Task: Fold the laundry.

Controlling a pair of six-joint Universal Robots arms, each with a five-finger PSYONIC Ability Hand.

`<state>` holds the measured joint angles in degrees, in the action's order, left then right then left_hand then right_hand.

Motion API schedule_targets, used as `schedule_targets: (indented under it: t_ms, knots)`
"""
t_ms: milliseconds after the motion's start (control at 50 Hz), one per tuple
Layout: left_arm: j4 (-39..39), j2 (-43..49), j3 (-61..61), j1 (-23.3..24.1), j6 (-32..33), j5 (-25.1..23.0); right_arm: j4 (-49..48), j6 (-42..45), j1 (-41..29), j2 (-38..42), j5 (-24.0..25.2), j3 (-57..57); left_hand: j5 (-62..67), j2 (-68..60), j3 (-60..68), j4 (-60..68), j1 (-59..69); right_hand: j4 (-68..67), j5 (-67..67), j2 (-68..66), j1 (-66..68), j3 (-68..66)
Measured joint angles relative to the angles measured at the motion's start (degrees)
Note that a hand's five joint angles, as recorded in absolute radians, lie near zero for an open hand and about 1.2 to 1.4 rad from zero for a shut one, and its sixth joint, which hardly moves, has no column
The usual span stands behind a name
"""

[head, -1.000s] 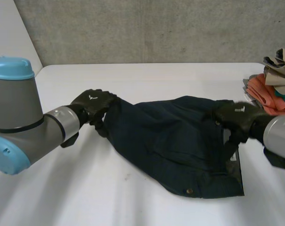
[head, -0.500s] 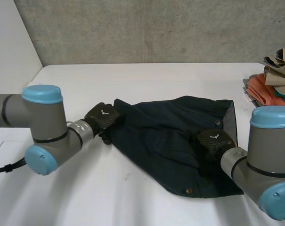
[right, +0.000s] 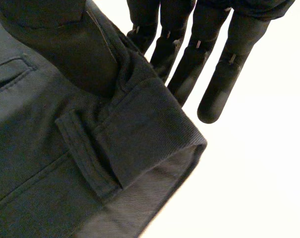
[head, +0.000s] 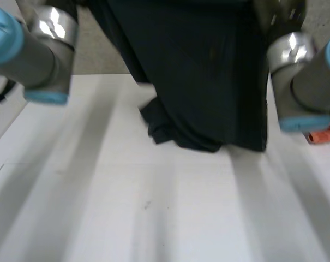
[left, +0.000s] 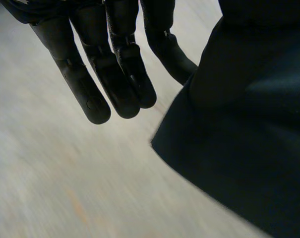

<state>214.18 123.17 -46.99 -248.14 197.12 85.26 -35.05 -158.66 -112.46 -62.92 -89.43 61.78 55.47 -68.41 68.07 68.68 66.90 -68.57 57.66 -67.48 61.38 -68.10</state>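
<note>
The dark garment [head: 208, 71] hangs in the upper middle of the head view between the left arm [head: 39, 43] and the right arm [head: 301, 82]. Its bunched lower end just touches the surface [head: 154, 218]. Holding it up by two spaced points probably lets its weight pull the cloth flat before it is laid out for a fold.

The right robot hand [right: 199, 54] pinches the top edge. Its thumb [right: 65, 49] presses the waistband [right: 150, 134] near a belt loop [right: 85, 148] against straight fingers behind the cloth.

The left robot hand [left: 110, 64] has straight, slightly spread fingers, and the one nearest the cloth runs into its edge. The cloth covers the thumb, but since the garment hangs from there I judge it pinched too.

An orange cloth [head: 320, 136] lies at the right edge of the head view, just below the right arm and close beside the hanging garment. It could get in the way if the garment is laid down to that side. The surface in the lower frame is free.
</note>
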Motion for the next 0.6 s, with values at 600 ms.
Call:
schedule_targets:
  t_ms: [600]
  knots:
    - [-30.09,-16.45,-49.75,0.83,3.87,-4.32,32.03,8.97,-0.96,3.92,7.7,18.78,0.95,-0.18,0.32,0.04,0.0,-0.18,1.34,-0.08,0.0,-0.07]
